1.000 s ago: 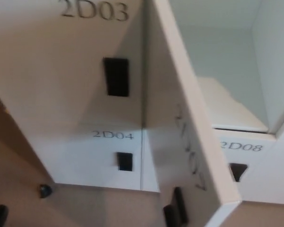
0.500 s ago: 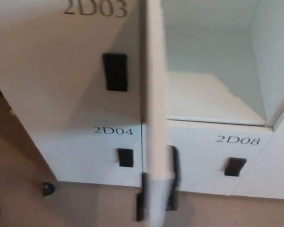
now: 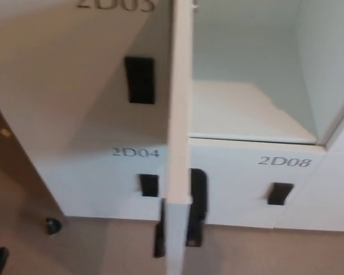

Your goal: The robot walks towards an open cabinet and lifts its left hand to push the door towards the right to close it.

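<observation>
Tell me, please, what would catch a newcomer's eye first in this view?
The open cabinet door, seen edge-on, runs down the middle of the picture, with a black handle near its lower end. To its right the empty white compartment stands open above the door marked 2D08; to its left are closed doors with dark handles, one marked 2D04.

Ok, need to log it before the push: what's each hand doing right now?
Left hand: fingertips just in view at the bottom left.
Right hand: not in view.
The door stands open, seen edge-on, with nothing touching it.
</observation>
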`<state>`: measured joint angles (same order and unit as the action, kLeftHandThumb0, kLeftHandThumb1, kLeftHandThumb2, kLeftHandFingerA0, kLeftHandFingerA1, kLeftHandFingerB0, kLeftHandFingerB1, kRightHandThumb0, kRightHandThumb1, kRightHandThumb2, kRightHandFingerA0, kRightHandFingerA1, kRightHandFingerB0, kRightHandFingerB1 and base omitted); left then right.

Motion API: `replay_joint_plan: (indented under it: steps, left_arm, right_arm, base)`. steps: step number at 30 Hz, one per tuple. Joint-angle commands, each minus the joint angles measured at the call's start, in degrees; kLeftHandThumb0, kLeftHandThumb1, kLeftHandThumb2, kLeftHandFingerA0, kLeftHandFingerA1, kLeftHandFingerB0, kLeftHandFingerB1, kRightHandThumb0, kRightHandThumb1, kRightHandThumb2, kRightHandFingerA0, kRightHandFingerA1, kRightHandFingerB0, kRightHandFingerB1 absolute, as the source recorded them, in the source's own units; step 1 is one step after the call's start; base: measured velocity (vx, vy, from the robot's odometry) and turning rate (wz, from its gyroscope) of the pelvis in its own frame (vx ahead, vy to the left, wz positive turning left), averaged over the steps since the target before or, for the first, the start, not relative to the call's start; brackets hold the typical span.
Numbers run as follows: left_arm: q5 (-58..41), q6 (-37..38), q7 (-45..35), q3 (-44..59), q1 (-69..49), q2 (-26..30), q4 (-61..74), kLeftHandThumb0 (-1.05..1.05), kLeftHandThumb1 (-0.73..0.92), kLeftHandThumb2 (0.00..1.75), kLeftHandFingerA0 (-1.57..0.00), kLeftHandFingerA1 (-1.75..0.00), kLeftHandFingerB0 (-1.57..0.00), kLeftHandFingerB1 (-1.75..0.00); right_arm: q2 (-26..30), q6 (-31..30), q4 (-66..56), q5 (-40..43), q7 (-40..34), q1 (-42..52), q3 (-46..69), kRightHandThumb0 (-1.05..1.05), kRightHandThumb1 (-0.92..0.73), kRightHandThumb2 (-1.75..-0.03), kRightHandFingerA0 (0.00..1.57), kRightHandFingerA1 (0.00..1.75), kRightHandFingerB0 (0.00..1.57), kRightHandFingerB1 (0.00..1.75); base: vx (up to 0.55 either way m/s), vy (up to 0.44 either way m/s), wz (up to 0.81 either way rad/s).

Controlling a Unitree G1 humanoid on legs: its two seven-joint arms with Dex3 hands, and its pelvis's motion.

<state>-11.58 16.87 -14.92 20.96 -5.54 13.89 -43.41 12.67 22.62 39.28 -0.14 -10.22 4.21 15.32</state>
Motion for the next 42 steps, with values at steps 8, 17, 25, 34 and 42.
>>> replay_joint_plan:
  steps: [8,17,25,34,42]
  left_arm:
    - [0.47,-0.1,1.27,-0.4,0.67,0.87,-0.68,-0.29,0.67,0.6,-0.47,-0.44,-0.37,-0.34]
    - [0.16,-0.24,1.46,-0.25,1.3,0.97,-1.3,-0.3,0.67,0.6,-0.49,-0.44,-0.38,-0.34]
    - [0.4,0.43,1.77,-0.34,1.2,0.88,-1.69,-0.31,0.68,0.6,-0.47,-0.43,-0.37,-0.33]
    - [3.44,-0.48,4.97,-4.53,2.62,-2.91,5.62,-0.4,0.67,0.61,-0.48,-0.39,-0.37,-0.33]
    - [10.97,-11.04,10.95,-20.07,11.58,-16.31,20.41,-0.34,0.68,0.62,-0.48,-0.41,-0.33,-0.34]
  right_arm:
    - [1.16,-0.58,1.18,-1.12,-0.96,-1.09,-0.41,-0.41,-0.79,-0.64,0.53,0.43,0.38,0.38]
    - [1.05,-0.97,1.31,-0.64,-0.49,-1.87,-0.44,-0.42,-0.77,-0.63,0.57,0.44,0.42,0.38]
    - [1.01,0.07,2.29,-0.36,-0.05,-2.87,-0.47,-0.44,-0.76,-0.62,0.56,0.44,0.43,0.39]
    - [0.31,-0.39,-5.08,0.5,1.48,3.39,-0.48,-0.36,-0.79,-0.64,0.53,0.45,0.39,0.4]
    - [-1.39,-0.22,-17.29,5.93,3.61,20.88,5.08,-0.38,-0.74,-0.62,0.57,0.45,0.43,0.39]
  base:
    - [-0.01,0.206,0.06]
    - [0.0,0.0,0.0]
    - [0.0,0.0,0.0]
    - [0.0,0.0,0.0]
    - [0.0,0.002,0.02]
